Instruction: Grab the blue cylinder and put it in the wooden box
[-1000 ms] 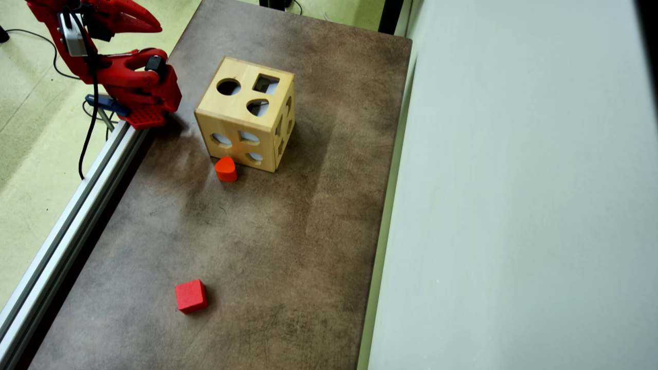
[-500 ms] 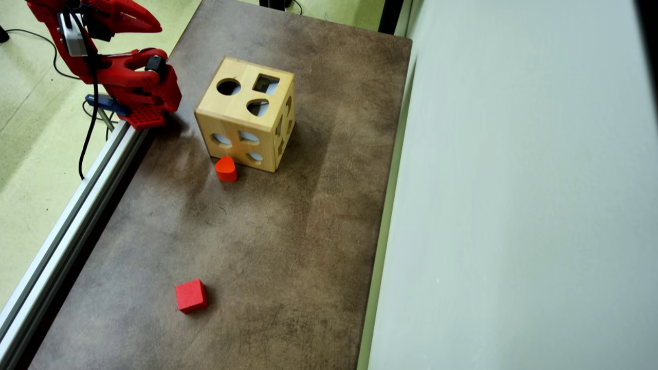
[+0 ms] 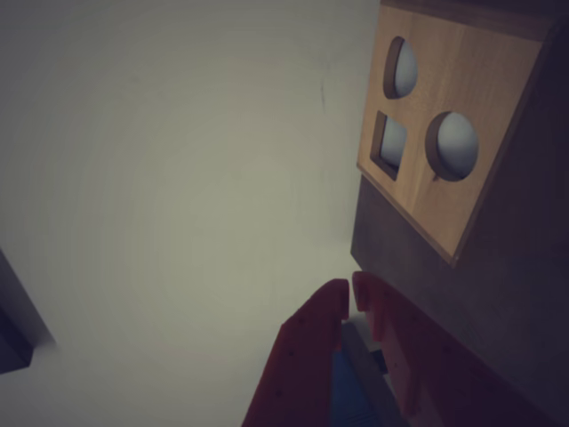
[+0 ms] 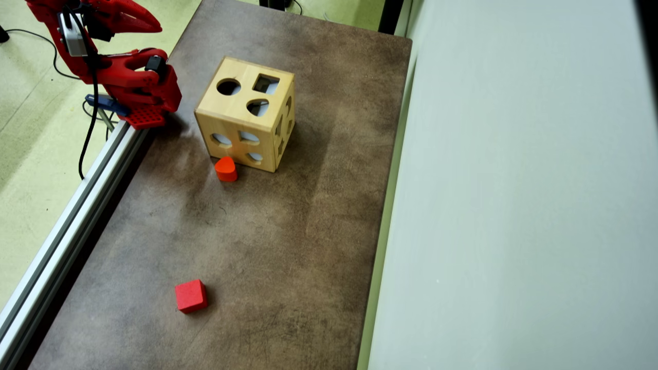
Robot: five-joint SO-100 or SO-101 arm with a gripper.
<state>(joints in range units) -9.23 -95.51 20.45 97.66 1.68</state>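
Note:
The wooden box (image 4: 226, 109) stands on the brown table at the back left in the overhead view, its top face showing a round, a square and a rounded hole. The wrist view has it at the upper right (image 3: 444, 191). The blue cylinder is out of view. My red gripper (image 4: 154, 23) is folded back over the arm's base at the top left corner, left of the box and off the table. In the wrist view the gripper (image 3: 349, 298) is shut, tips almost touching, with nothing between them.
An orange-red rounded block (image 4: 225, 168) sits against the box's near face. A red cube (image 4: 190, 296) lies near the table's front. A blue clamp (image 4: 105, 103) and an aluminium rail (image 4: 72, 221) run along the left edge. A pale wall (image 4: 514, 205) borders the right.

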